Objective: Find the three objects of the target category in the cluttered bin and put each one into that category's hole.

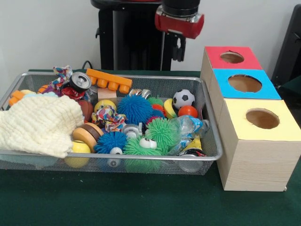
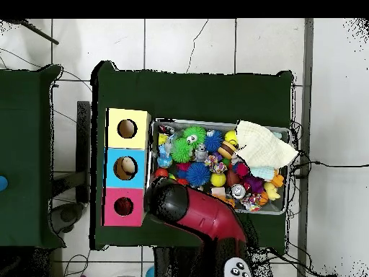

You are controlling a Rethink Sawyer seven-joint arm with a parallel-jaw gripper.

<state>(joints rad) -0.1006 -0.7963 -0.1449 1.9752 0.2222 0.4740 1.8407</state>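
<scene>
Desk (image 1: 141,207): I see green cloth covering it; the bin and the box row sit side by side on it.
Arm (image 2: 205,216): from overhead I see its red and black bulk coming in from 6 o'clock, ending over the bin's corner beside the red box.
Bin (image 1: 209,117): wire mesh tray, packed full. In the front view the box row stands at its 3 o'clock.
Boxes: three wooden boxes in a touching row, each with a round hole on top: yellow (image 1: 261,120), blue (image 1: 244,84), red (image 1: 232,57). In the front view yellow is nearest, red farthest.
Cloth (image 1: 40,125): cream, crumpled, draped over the bin's 9 o'clock end in the front view.
Spiky balls: I count two blue (image 1: 135,108) (image 1: 110,140) and two green (image 1: 162,133) (image 1: 141,148), clustered mid-bin; the lower green one has eyes.
Orange block (image 1: 109,80): studded, at the bin's 12 o'clock rim.
Football (image 1: 183,99): small, black and white, at 2 o'clock in the bin, an orange ball (image 1: 187,111) touching it.
End effector (image 1: 178,47): raised above the bin's far rim, near the red box; it is closed and empty.
</scene>
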